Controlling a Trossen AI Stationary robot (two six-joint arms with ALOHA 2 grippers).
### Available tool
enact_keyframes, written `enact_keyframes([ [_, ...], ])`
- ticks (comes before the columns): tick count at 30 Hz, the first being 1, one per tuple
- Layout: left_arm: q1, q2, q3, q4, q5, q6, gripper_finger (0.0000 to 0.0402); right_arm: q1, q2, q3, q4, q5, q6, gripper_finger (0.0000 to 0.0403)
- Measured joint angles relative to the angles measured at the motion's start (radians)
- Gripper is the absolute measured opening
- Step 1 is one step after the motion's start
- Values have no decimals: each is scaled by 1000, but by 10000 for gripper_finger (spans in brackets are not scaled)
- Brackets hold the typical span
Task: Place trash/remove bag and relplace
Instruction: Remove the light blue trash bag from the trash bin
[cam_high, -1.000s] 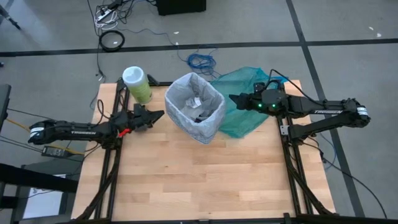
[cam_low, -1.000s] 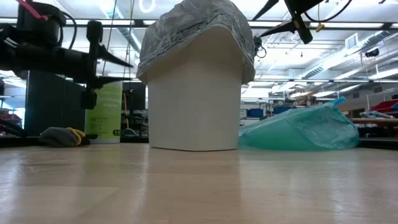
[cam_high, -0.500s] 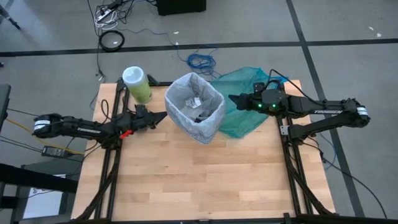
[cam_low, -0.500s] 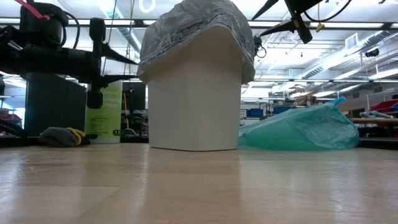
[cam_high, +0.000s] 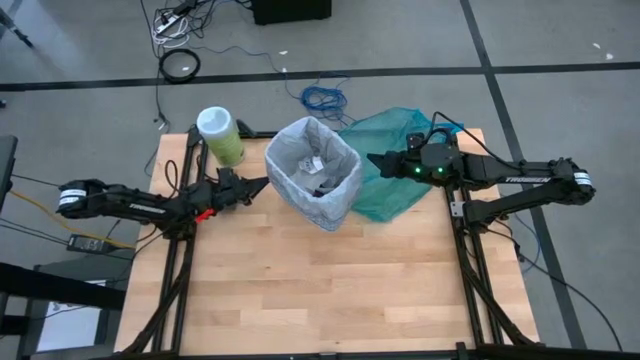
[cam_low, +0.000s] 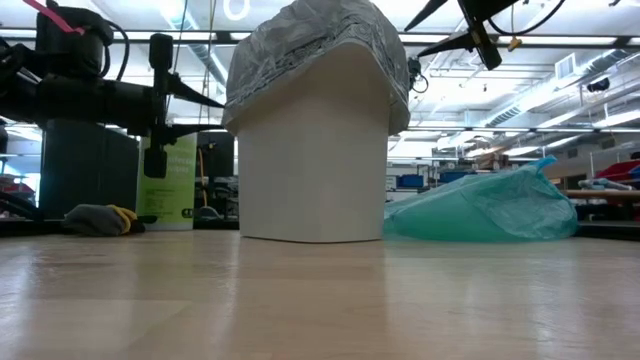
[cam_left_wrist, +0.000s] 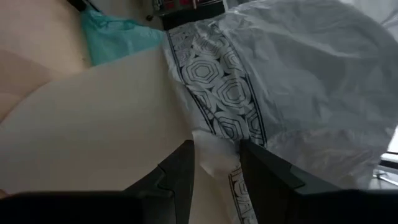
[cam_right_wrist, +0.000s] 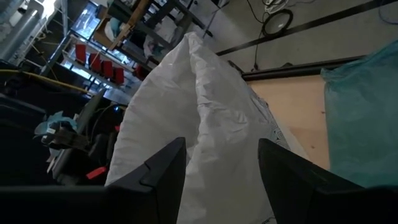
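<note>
The table (cam_high: 330, 280) carries the white bin (cam_high: 313, 172) near its twelve o'clock edge, lined with the bag (cam_high: 340, 205). A teal bag (cam_high: 385, 190) lies at the bin's three o'clock; a green canister (cam_high: 220, 135) stands at ten. The left gripper (cam_high: 258, 185) at nine and the right gripper (cam_high: 374, 158) at three both have parted jaws holding nothing. Only the high view shows trash (cam_high: 318, 178) inside.
</note>
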Motion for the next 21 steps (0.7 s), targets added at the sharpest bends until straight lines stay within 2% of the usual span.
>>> enact_keyframes([
  [8,0,104,0,116,5,25,119,0,0,0,3,0,0,187],
  [12,0,153,0,176,5,57,81,0,0,0,3,0,0,187],
  [17,0,198,1,245,4,102,15,0,0,0,3,0,0,187],
  [21,0,212,1,314,28,102,7,0,0,0,3,0,0,187],
])
